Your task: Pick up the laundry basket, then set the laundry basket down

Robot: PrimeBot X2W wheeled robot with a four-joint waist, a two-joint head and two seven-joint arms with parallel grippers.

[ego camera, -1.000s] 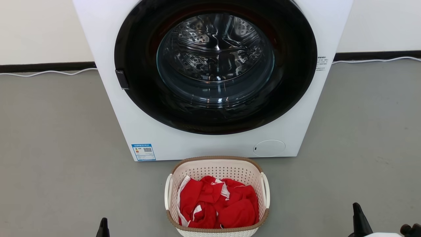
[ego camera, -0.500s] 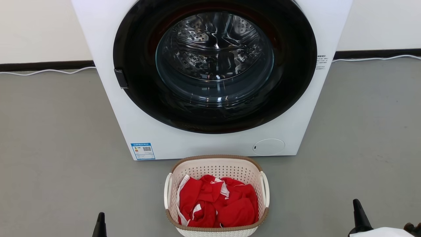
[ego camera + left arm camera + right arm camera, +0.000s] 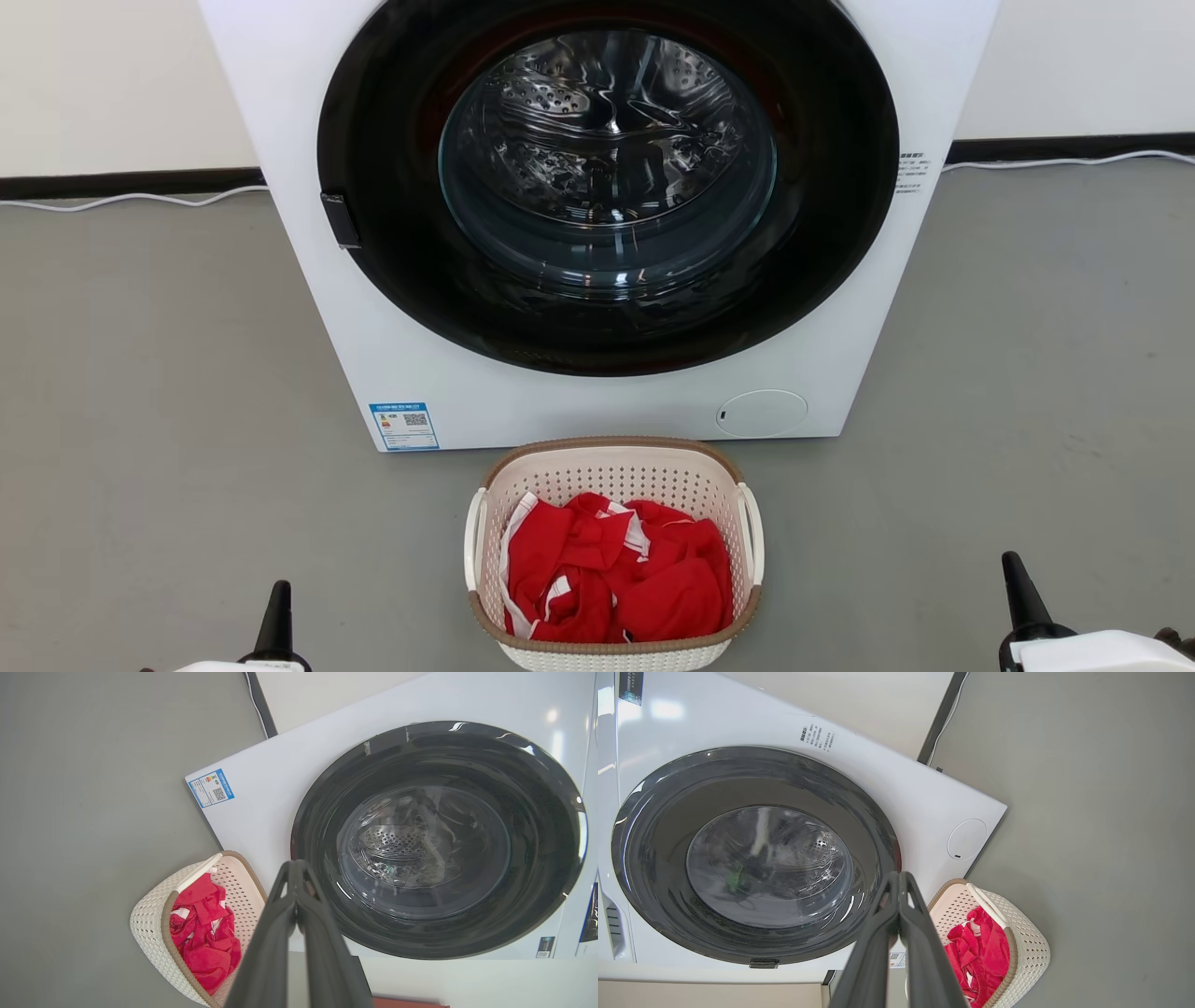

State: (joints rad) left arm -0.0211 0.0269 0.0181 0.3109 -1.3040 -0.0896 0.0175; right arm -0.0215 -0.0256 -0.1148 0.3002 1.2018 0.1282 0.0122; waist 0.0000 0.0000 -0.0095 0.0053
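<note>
On the floor (image 3: 140,373), by the head view, the laundry basket (image 3: 616,481) is seen before the washer (image 3: 579,411), untouched between left gripper (image 3: 278,595) and right gripper (image 3: 1014,571). By the left wrist view, then the right, each gripper's fingers (image 3: 273,933) are shown pressed shut.

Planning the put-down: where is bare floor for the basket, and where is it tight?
Bare grey floor spreads left of the laundry basket, past the left gripper, and right of it, around the right gripper. Tight: the narrow strip between basket and washer.
</note>
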